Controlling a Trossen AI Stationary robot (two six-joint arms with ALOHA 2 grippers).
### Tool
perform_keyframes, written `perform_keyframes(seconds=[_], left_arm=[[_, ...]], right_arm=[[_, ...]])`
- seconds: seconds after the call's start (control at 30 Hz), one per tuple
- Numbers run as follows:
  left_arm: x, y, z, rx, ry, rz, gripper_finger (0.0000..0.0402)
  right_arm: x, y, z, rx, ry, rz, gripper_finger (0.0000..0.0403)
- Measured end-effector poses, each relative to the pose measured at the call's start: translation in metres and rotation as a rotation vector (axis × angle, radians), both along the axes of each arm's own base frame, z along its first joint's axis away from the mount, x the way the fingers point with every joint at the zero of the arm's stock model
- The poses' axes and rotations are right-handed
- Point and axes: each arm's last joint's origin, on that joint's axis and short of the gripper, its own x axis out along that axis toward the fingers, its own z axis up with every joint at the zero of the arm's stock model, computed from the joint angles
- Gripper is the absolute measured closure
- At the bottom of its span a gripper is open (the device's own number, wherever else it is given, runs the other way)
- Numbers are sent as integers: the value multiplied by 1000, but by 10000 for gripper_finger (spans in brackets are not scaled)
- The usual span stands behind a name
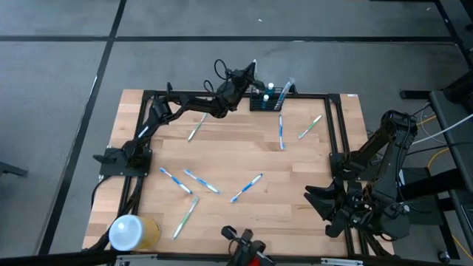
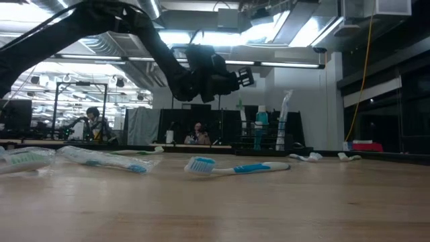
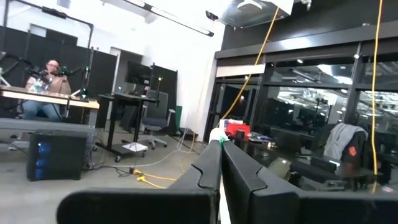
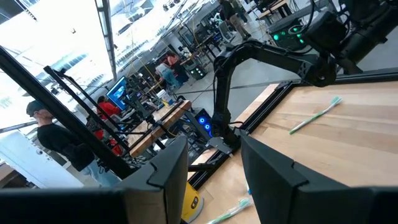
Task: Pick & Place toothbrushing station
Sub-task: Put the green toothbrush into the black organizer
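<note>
The toothbrushing station (image 1: 267, 101) is a small black rack at the table's far edge. Two blue bottles (image 2: 261, 118) and a wrapped brush (image 2: 285, 107) stand upright in it. My left gripper (image 1: 250, 77) hovers just left of the rack, above the table, shut on a thin white toothbrush with a green tip (image 3: 219, 141). My right gripper (image 1: 323, 202) waits open and empty at the table's near right; its fingers (image 4: 168, 163) stand well apart. Several loose toothbrushes, such as the blue one (image 2: 235, 167), lie flat on the wooden table (image 1: 236, 159). My left gripper pinches the white toothbrush between its two shut fingers (image 3: 205, 171). The brush hangs down across the fingers, and its green tip (image 3: 219, 141) sticks out just past their free ends. The fingers are about level, pointing toward the table's far right. The brush is lifted clear of the table.
A white-topped yellow cylinder (image 1: 133, 231) lies at the near left corner. Loose brushes lie at the middle (image 1: 246, 188), near left (image 1: 185, 218) and far right (image 1: 310, 126). A black frame (image 1: 336, 125) edges the table. People sit at desks beyond (image 3: 46, 78).
</note>
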Motion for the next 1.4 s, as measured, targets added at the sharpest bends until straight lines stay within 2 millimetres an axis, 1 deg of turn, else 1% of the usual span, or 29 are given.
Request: perform_keyframes(seconds=[0.13, 0.23, 0.43, 0.63, 0.8, 1.03, 1.17, 1.3, 1.4], left_arm=[[4, -7, -2, -16, 42, 48, 399], [5, -9, -2, -33, 32, 84, 399], [5, -8, -3, -43, 37, 88, 399], [9, -15, -3, -19, 74, 66, 398], [13, -23, -2, 11, 112, 61, 398], [21, -43, 1, 49, 121, 39, 398], [24, -48, -3, 1, 127, 59, 398], [25, -47, -11, -90, 121, 61, 398], [26, -46, -15, -128, 131, 72, 398]], right_arm=[[0, 0, 0, -2, 1, 0, 250], [0, 0, 0, -2, 1, 0, 250], [0, 0, 0, -2, 1, 0, 250], [0, 0, 0, -2, 1, 0, 250], [0, 0, 0, -3, 1, 0, 250], [-2, 1, 0, -7, 3, 9, 250], [-5, 3, 0, -10, 4, 21, 250], [-7, 4, 0, -10, 4, 27, 250], [-7, 4, 0, -10, 4, 27, 250]])
